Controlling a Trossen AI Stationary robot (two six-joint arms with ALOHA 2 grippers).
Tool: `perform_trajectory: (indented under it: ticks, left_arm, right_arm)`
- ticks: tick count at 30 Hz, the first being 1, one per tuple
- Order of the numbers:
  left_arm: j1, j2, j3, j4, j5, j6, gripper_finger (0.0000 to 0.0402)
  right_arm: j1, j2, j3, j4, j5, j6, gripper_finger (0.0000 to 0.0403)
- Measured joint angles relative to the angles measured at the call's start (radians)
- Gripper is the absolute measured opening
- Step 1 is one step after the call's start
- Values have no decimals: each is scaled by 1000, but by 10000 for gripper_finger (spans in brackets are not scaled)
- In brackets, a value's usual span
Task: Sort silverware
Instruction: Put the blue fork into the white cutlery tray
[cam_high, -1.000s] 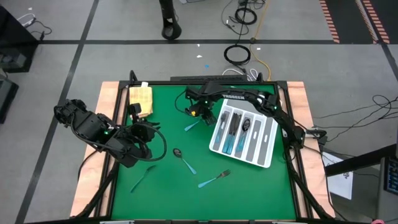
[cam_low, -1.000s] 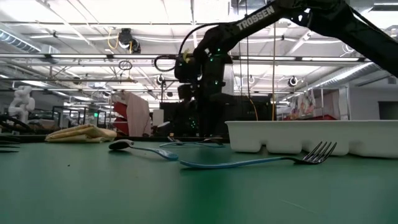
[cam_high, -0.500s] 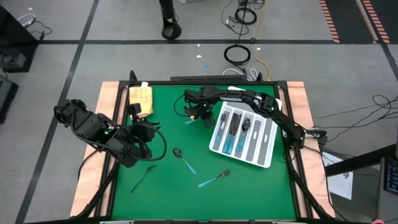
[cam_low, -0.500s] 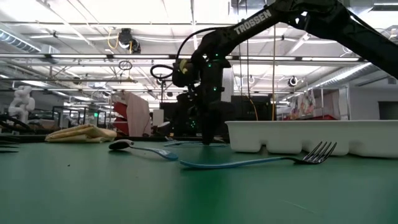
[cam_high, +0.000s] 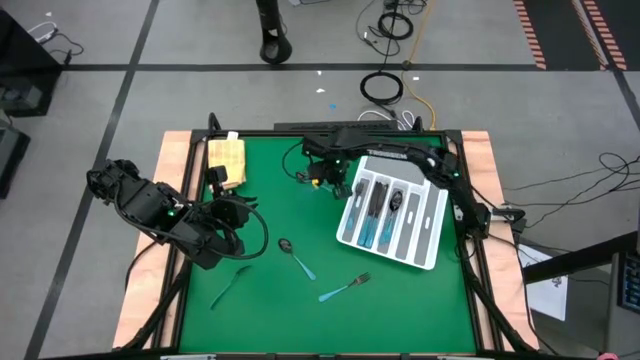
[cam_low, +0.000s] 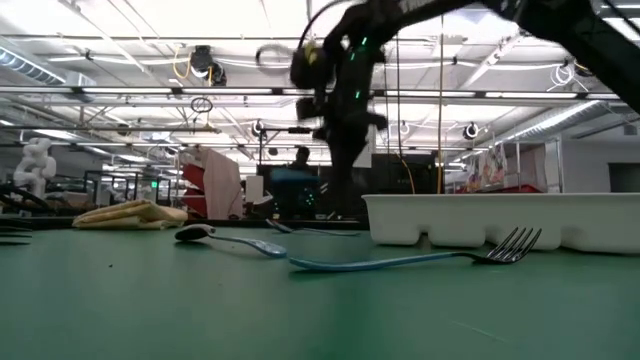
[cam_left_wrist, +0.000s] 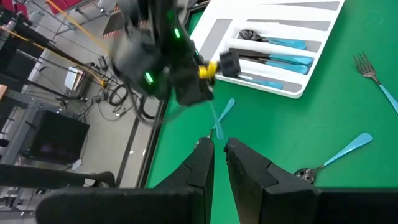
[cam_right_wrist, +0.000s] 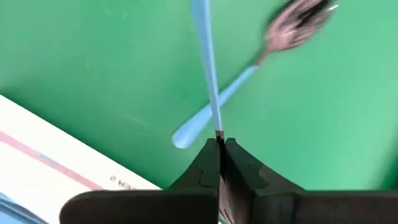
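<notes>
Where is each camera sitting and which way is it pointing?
High: overhead, looking straight down at the table; both arms show.
Low: at tabletop height, looking level past the fork into the room; right arm overhead.
Left wrist: on the left arm, past the left gripper's fingers toward the tray.
Right wrist: along the right gripper, fingers pinching a utensil.
Shared: high and left wrist both show tray and fork.

Matt green table mat (cam_high: 270, 300); smooth white plastic tray (cam_high: 428, 236); silverware with light-blue plastic-looking handles, e.g. fork (cam_low: 400, 261), spoon (cam_low: 225, 239) with glossy dark metallic heads; tan, soft folded cloth (cam_high: 226, 157)
</notes>
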Motion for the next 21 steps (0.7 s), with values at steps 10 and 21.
perform_trajectory:
  ticks: [10,21]
  left_arm:
    - [0,0,0,0,0,-1,52]
    - [-6,0,0,0,5,-27,52]
  right_arm:
    - [80,-193,2,-242,260,-133,1]
    - [149,-192,-125,-238,501,-222,1]
